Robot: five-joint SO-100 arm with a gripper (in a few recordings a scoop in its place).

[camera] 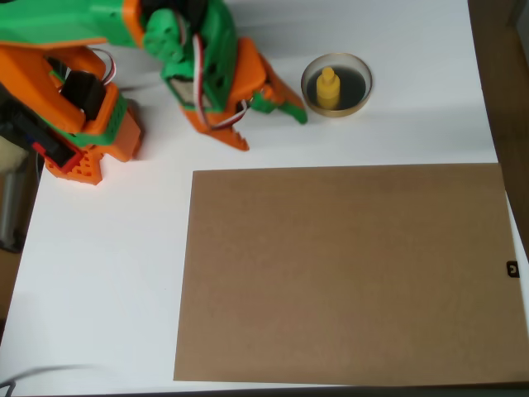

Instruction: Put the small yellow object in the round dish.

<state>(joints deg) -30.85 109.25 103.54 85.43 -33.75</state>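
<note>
Closest to my overhead camera is the green and orange arm (124, 58), folded down over the upper left of the white table (99, 273). Its gripper (269, 116) reaches toward the right of the picture, one finger ending in a green tip (289, 107), the other an orange blade (227, 132) angled down toward the bottom edge. From what I see the two fingers are spread apart with nothing between them, and bare table shows in the gap.

Just to the right of the green tip, near but not touching, sits the round dish (357, 93), pale rim around a dark inside. I can see the small yellow object (328, 88) resting inside it, left of centre. Its narrower knob lies toward the top edge of the picture from the wider base, so I read its long axis as running roughly up and down in the frame; whether it stands upright or leans I cannot tell from straight above.

Below all this a large brown board (347, 273) lies flat on the table. A tiny black mark (512, 269) sits at its right edge; I cannot read it.
</note>
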